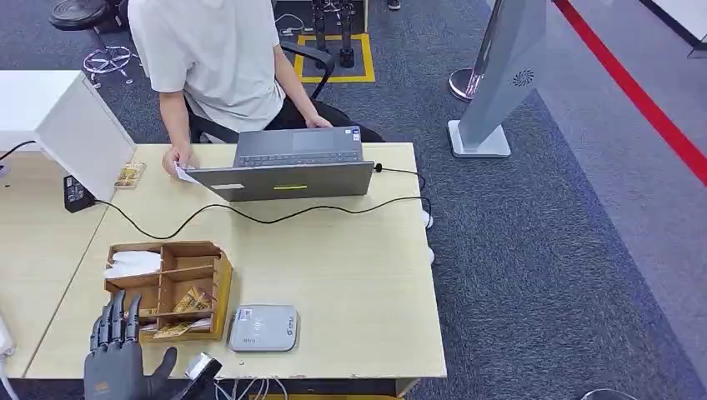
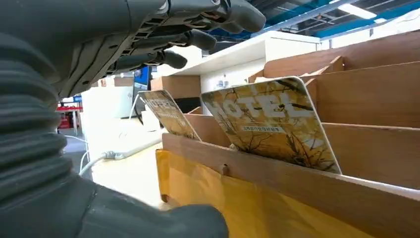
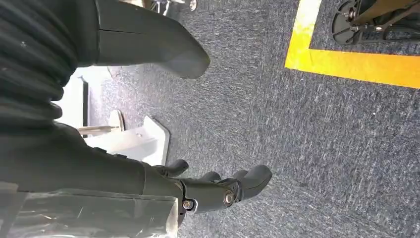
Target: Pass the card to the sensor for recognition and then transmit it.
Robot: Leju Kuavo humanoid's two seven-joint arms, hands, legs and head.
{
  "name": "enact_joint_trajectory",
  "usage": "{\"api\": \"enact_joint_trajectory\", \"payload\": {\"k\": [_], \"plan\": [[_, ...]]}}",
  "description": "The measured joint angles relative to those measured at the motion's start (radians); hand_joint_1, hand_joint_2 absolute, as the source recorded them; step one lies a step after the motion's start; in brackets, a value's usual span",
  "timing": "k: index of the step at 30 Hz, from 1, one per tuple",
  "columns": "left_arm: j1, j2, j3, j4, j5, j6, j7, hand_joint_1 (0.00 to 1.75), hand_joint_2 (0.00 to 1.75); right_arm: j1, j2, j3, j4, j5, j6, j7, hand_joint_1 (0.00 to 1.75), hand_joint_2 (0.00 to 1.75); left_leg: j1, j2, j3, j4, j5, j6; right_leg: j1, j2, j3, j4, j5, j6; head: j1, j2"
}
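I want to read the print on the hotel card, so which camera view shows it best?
The left wrist view: the hotel card stands close in the wooden organizer, its lettering large. In the head view the cards are small yellow patches. The right wrist view looks at carpet.

Office-type setting, laid out like a hotel reception mock-up in a test hall. Pale wood tabletop on blue-grey carpet. Person seated behind it at an open grey laptop, black cable trailing across. Wooden organiser holds cards printed "HOTEL"; small grey reader box beside it. Grey standing kiosk on the floor nearby. Yellow square taped on the carpet, red barrier belt stretched above it; blue beams and strip lights overhead
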Motion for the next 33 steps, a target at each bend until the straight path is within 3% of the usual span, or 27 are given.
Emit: {"api": "enact_joint_trajectory", "payload": {"k": [9, 33], "plan": [[0.002, 0.012, -0.003, 0.000, 0.053, 0.000, -0.075, 1.75, 1.75, 0.000, 0.000, 0.001, 0.000, 0.010, 0.000, -0.002, 0.00, 1.75, 0.000, 0.000, 0.000, 0.000, 0.000, 0.000, 0.000, 0.000, 0.000, 0.000, 0.000, 0.000, 0.000, 0.000], [0.007, 0.012, -0.003, 0.000, 0.056, 0.009, -0.092, 1.75, 1.75, 0.000, 0.000, 0.001, 0.000, 0.010, 0.000, -0.002, 0.00, 1.75, 0.000, 0.000, 0.000, 0.000, 0.000, 0.000, 0.000, 0.000, 0.000, 0.000, 0.000, 0.000, 0.000, 0.000]]}}
